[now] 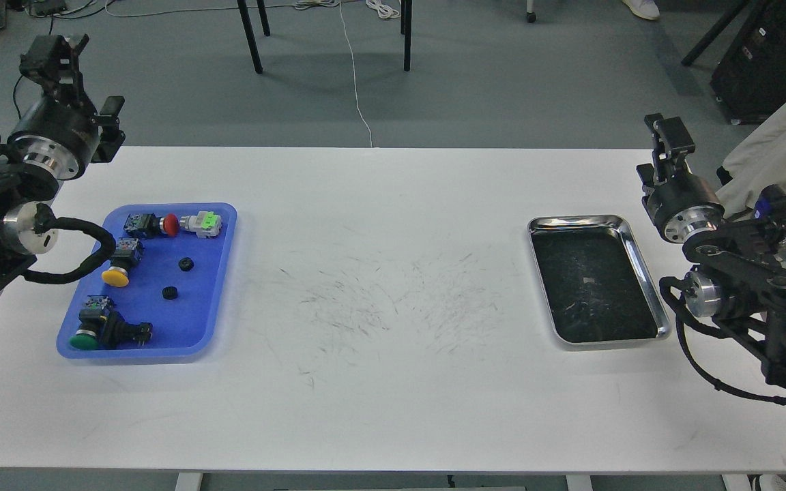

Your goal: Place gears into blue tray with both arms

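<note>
Lying in blue tray (219,273), gears (186,264) well apart from fingers (65,51).

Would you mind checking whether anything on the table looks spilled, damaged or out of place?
Nothing looks spilled or broken. Both gears lie inside the blue tray among the switches. The silver tray holds nothing. The table only shows dark scuff marks mid-surface.

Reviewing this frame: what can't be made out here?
Head view only:
- Right gripper: seen from the side, state unclear.
- Gears in the blue tray: too small to see teeth.
- Yellow switch: partly behind the left arm's cable.
- Both arms: cut off by the side edges.
</note>
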`<state>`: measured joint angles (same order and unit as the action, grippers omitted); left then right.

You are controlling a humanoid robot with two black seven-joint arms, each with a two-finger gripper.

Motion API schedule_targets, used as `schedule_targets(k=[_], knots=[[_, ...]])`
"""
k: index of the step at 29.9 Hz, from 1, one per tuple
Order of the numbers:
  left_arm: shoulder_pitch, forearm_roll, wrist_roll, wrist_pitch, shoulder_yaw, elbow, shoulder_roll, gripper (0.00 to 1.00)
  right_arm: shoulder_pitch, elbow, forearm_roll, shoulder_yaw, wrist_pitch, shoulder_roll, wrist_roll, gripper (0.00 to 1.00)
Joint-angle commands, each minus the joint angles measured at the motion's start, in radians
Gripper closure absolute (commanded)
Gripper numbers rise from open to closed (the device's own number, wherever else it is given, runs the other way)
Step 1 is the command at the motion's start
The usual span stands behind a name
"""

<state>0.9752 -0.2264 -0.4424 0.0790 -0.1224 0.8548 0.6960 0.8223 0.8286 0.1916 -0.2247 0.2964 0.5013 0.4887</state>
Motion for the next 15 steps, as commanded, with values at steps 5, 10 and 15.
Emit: schedule_targets(k=[5,10,15], knots=[[-0.001,-0.063,0.105,0.039,-0.072,-0.016,-0.006,0.01,0.006,-0.002,-0.003,-0.018,0.000,0.005,0.000,0.03],[-0.013,-0.105,0.162,0.059,-0.128,0.001,-0.024,0.01,0.003,0.000,-0.015,-0.062,-0.002,0.006,0.000,0.03],[-0.015,-0.103,0.211,0.099,-0.126,0.001,-0.038,0.01,-0.006,0.001,-0.053,-0.155,-0.117,0.006,0.000,0.01]])
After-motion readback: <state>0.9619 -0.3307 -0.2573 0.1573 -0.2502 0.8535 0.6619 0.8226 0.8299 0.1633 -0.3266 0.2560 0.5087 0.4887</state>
